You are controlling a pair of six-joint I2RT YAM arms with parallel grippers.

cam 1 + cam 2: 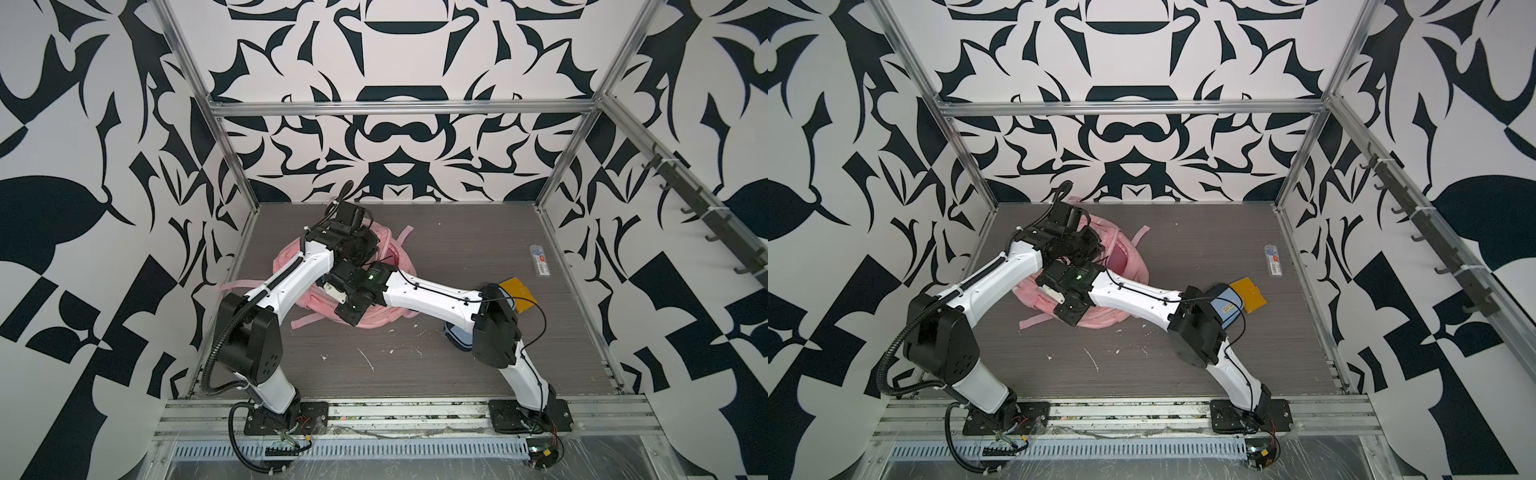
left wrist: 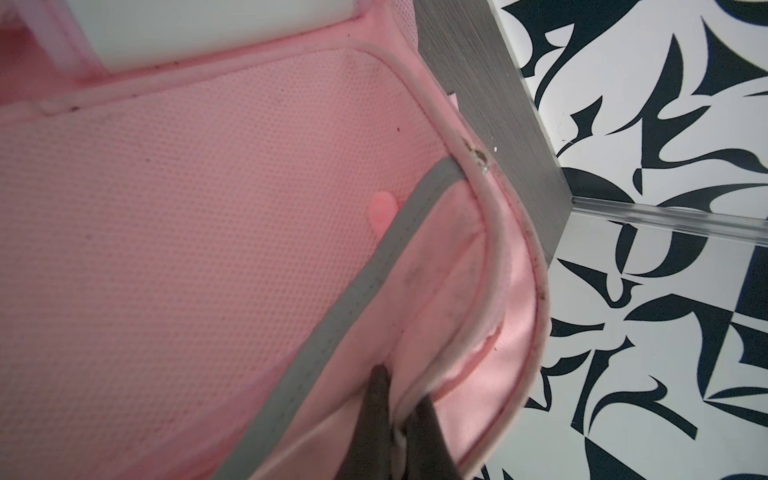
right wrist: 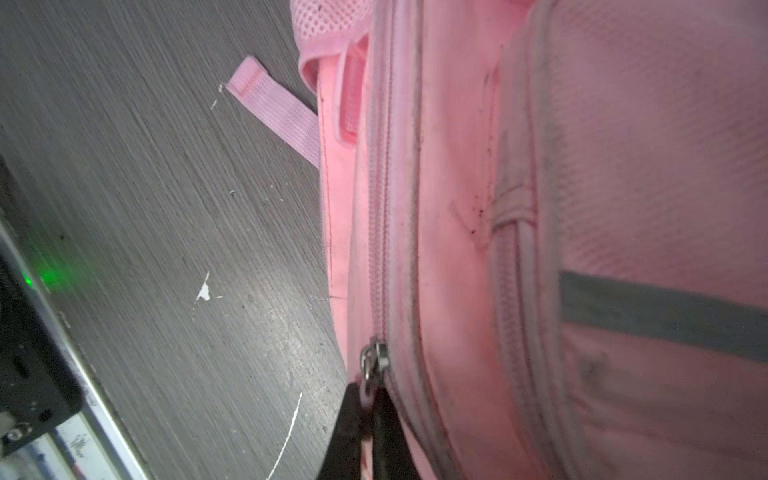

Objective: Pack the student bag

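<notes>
As right arm (image 1: 432,297) crosses student bag (image 1: 284,262), elbow (image 1: 496,328) half-hides pencil case (image 1: 1219,301).

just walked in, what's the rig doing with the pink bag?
Both arms are working on the backpack, which lies on the table. The right gripper is shut on a zipper pull along the bag's side. The left gripper pinches fabric at a pocket edge beside a grey strip. A blue pencil case, a yellow item and a clear box sit off to the right, unpacked.
</notes>
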